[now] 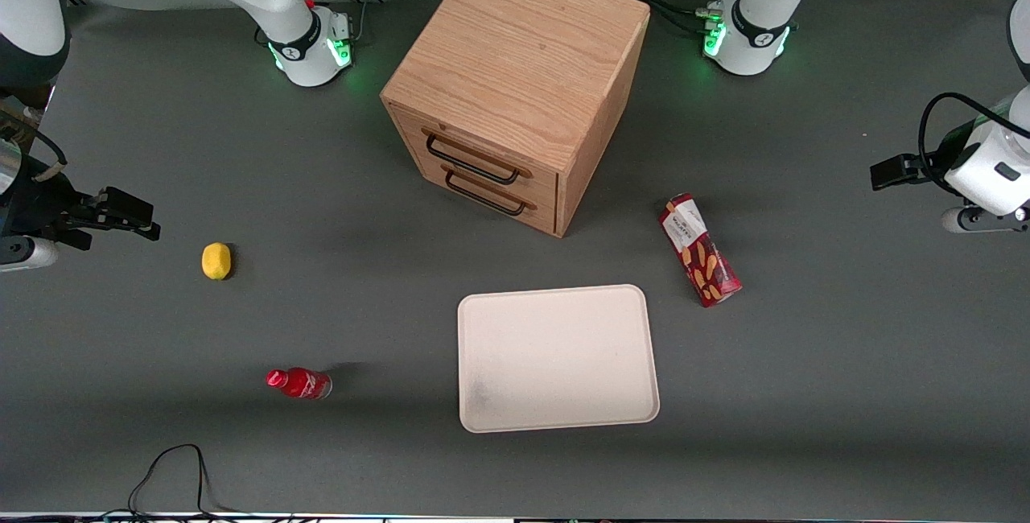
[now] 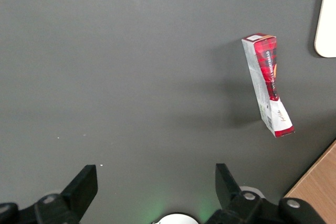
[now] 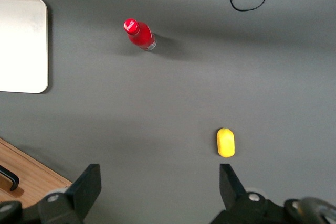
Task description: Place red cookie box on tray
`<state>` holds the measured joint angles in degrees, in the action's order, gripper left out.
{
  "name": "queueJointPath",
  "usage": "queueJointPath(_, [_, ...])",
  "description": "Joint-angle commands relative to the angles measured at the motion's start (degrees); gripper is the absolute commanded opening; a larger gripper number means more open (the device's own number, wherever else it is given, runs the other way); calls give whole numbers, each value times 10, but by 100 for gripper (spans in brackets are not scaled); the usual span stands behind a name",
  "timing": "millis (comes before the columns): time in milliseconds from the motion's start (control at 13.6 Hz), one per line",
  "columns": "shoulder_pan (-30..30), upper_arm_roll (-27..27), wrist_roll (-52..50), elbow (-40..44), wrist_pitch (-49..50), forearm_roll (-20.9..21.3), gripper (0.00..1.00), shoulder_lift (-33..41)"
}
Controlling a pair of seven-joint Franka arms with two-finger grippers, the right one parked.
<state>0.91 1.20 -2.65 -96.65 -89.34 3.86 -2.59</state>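
Observation:
The red cookie box (image 1: 699,249) lies flat on the grey table, between the tray and the working arm's end, with its white label end pointing away from the front camera. In the left wrist view the red cookie box (image 2: 268,85) lies well clear of my fingers. The cream tray (image 1: 557,358) sits nearer the front camera than the cabinet and holds nothing; one of its corners shows as the tray (image 2: 326,19). My gripper (image 1: 885,173) hovers at the working arm's end of the table, apart from the box. The gripper (image 2: 156,182) is open with bare table between its fingers.
An oak drawer cabinet (image 1: 515,88) stands mid-table, farther from the front camera than the tray. Toward the parked arm's end are a yellow lemon (image 1: 216,261) and a small red bottle (image 1: 299,383). A black cable (image 1: 173,467) loops near the table's front edge.

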Motion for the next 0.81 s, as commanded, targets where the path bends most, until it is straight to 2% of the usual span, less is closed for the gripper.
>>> queueJointPath(0, [-15,-7,4,45,38,7,100,-23])
queueJointPath(736, [-12,-6,4,58,42,0,100,-32])
